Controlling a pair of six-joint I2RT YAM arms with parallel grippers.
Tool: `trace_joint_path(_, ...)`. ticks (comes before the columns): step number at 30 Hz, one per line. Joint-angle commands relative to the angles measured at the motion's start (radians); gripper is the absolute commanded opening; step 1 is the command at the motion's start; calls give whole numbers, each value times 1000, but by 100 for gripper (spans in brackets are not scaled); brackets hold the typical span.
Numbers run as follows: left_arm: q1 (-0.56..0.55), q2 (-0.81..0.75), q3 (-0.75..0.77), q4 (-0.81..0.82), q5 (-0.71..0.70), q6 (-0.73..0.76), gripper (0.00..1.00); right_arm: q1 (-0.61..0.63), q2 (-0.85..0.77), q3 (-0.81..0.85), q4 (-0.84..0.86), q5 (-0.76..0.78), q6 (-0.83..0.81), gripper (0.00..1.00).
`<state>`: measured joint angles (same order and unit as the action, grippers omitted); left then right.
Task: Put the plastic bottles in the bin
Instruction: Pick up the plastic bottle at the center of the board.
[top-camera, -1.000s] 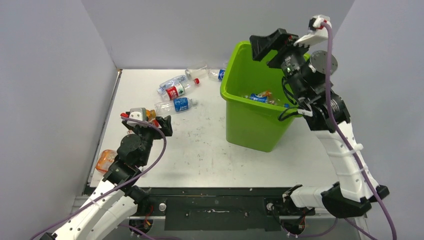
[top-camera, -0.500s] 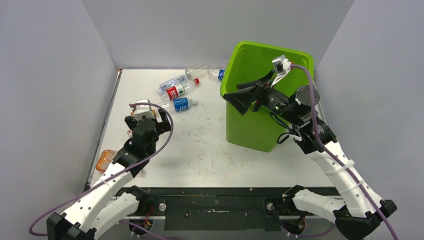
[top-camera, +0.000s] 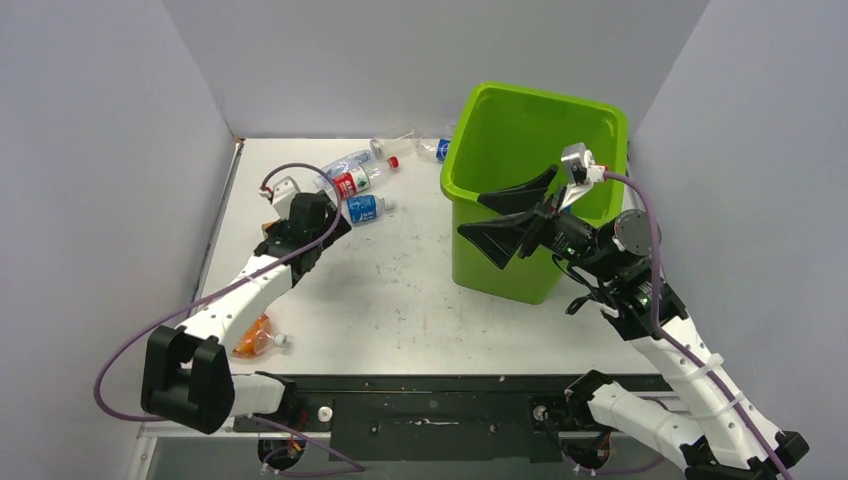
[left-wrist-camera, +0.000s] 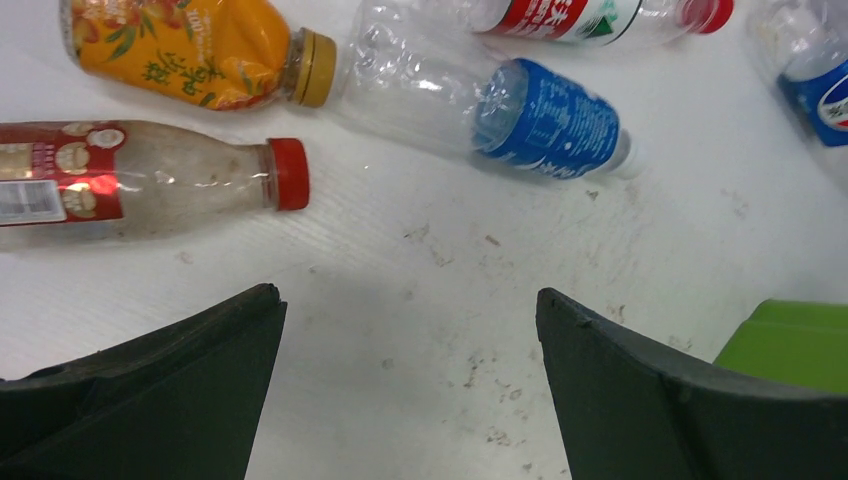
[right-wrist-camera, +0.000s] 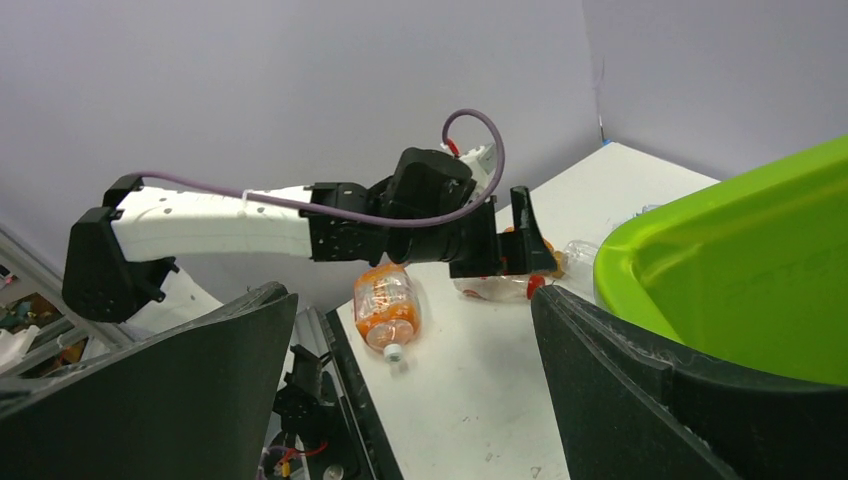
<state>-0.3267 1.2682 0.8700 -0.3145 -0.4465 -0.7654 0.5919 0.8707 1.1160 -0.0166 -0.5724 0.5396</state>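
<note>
The left fingers (top-camera: 335, 218), spread wide and empty, have reached farther toward the plastic bottles (top-camera: 352, 182) lying on the surface (top-camera: 420, 295) left of the bin (top-camera: 500, 262). The right fingers (top-camera: 490, 238), equally wide and holding nothing, have swung down from above the bin to its near-left wall; one orange bottle (top-camera: 255, 335) lies farther left.

bright even light, faint soft shadows, glare spot on red-labelled bottle (left-wrist-camera: 150, 185), wrist views sharp
</note>
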Motion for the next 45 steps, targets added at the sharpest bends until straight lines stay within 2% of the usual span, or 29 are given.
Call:
trace_joint_path(1, 0, 88, 138, 82, -7, -152, 96, 13, -36, -32, 90, -20, -4, 91)
trace_joint_path(5, -2, 213, 235, 10, -83, -362, 96, 15, -41, -23, 62, -19, -36, 91)
trace_joint_path(10, -21, 375, 392, -210, -124, -672, 96, 19, -43, 14, 21, -21, -73, 91)
trace_joint_path(16, -23, 587, 616, -435, -138, -883, 96, 24, -41, 85, -32, -44, -101, 91)
trace_joint_path(22, -14, 709, 686, -426, -148, -918, 96, 28, -62, 98, -57, -43, -112, 91)
trace_joint_path(28, -11, 802, 766, -420, -167, -873, 100, 29, -79, 91, -71, -24, -128, 91)
trace_joint_path(39, -17, 774, 623, -197, -126, -777, 70, 29, -58, 102, -62, -17, -105, 91)
trace_joint_path(42, -9, 785, 632, -171, -133, -732, 77, 30, -56, 106, -57, -18, -82, 91)
trace_joint_path(45, 0, 837, 712, -241, -131, -707, 85, 30, -63, 102, -64, -9, -72, 91)
